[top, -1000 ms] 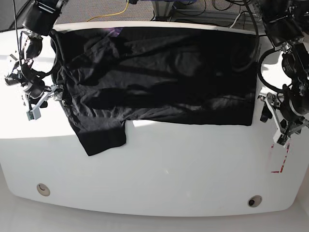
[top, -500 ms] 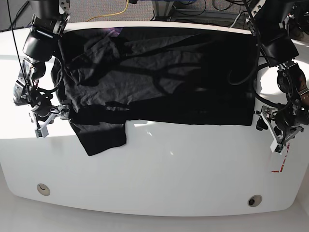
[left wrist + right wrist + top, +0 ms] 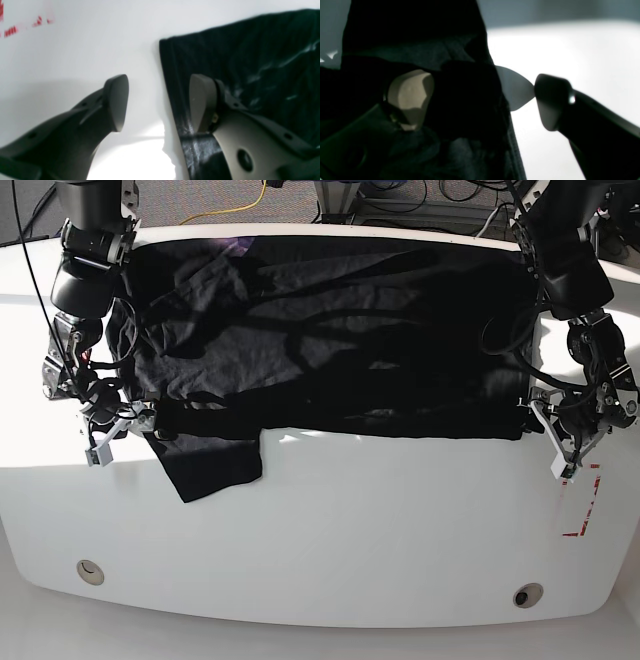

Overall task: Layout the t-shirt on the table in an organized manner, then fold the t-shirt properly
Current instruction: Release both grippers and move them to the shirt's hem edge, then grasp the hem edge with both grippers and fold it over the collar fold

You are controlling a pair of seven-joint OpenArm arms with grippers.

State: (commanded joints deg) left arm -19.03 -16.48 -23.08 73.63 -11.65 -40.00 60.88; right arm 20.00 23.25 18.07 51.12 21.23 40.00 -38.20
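Between right hand (image 3: 480,100) fingers: t-shirt (image 3: 460,105) fabric.

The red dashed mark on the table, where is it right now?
In the base view the red dashed mark sits near the table's right edge, just below the left gripper and past the t-shirt's lower right corner.

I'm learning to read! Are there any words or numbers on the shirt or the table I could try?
None: no words or numbers can be read in these pictures.
The t-shirt is plain black, with no print showing.
The table has only red dashed lines, a mark with no letters.
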